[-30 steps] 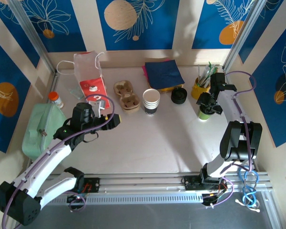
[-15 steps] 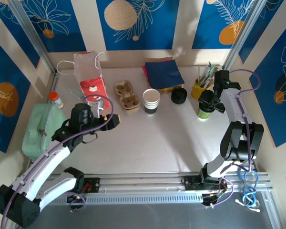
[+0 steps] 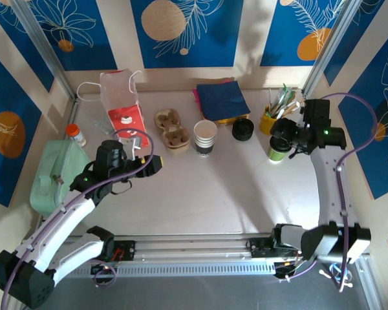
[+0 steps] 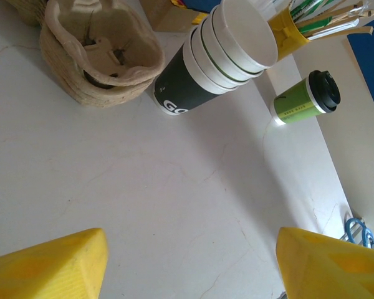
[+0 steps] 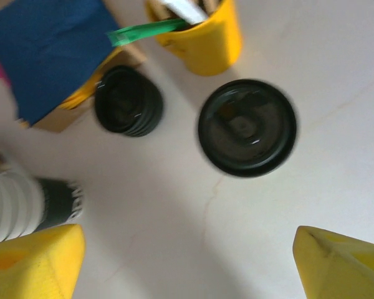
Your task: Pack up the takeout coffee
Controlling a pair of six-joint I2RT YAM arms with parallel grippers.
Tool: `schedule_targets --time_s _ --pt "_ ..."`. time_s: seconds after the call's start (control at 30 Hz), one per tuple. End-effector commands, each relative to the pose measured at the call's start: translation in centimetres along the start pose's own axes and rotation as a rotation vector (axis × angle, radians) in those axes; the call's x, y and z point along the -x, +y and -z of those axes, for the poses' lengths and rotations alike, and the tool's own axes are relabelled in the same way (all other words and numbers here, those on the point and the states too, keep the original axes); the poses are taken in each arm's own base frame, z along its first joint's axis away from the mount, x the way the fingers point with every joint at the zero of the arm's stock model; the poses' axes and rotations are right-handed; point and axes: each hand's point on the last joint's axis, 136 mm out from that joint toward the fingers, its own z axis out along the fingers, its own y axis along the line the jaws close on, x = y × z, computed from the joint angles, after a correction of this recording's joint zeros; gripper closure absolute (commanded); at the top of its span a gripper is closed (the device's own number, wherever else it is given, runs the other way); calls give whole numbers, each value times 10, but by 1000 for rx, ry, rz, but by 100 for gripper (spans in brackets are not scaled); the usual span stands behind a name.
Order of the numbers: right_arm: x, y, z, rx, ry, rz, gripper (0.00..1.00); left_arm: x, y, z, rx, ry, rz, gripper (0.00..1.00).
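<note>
The takeout coffee is the green cup with a black lid, at the right of the table. A nested stack of white paper cups with dark print low on the side [image 3: 205,137] stands mid-table; its edge shows in the right wrist view [image 5: 25,202]. Black lids [image 3: 242,129] lie stacked to its right [image 5: 128,109]. Two brown pulp carriers [image 3: 171,129] sit to its left [image 4: 96,53]. My left gripper [image 3: 150,165] hovers open over bare table left of the stack, with nothing between its fingers [image 4: 193,265]. My right gripper [image 3: 282,137] is open above the takeout coffee, not touching it [image 5: 187,265].
The yellow pot of utensils [image 3: 271,119] stands behind the green lidded cup [image 4: 305,99]. Navy napkins on a box [image 3: 222,100] lie at the back. At back left a white paper bag [image 3: 123,103] stands upright. A pale green container [image 3: 52,177] and an orange-capped bottle [image 3: 76,134] sit at the left edge.
The right arm has swung out to the right, its wrist now right of the green lidded cup, gripper still over it. The left arm has barely moved.
</note>
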Motion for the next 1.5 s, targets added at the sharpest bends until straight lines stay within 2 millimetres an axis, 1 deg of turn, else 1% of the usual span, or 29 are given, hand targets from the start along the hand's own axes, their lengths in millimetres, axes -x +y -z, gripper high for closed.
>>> schedule_targets --time_s 0.0,0.17,0.3,0.43,0.5,0.6,0.7,0.83,1.0,1.13,1.23,1.4,1.47 --pt "-30 35 6 179 80 34 14 13 -4 4 3 -22 -37 28" --pt "-56 81 15 384 159 52 15 14 -4 -1 0 -8 -32 28" --pt "-79 111 11 486 226 71 15 15 -2 -4 12 -4 -26 28" --pt "-102 133 4 535 291 111 15 13 5 -10 37 10 -8 28" --pt "-114 143 1 546 320 146 16 13 7 -17 39 21 -5 28" --pt "-129 153 -3 548 357 184 16 13 14 -28 61 40 5 29" --pt "-140 160 -3 549 376 219 16 16 16 -37 67 48 14 30" --pt "-149 166 2 573 376 252 17 21 24 -49 100 45 52 31" --pt "-156 171 8 597 367 293 17 25 40 -66 162 37 145 32" --pt "-161 172 7 599 376 301 17 28 53 -79 207 31 225 35" --pt "-163 171 7 593 379 304 17 33 58 -89 226 20 264 40" --pt "-163 163 5 555 374 309 17 42 66 -106 240 -2 286 51" --pt "-163 161 6 549 372 311 17 44 69 -113 246 -3 291 54"
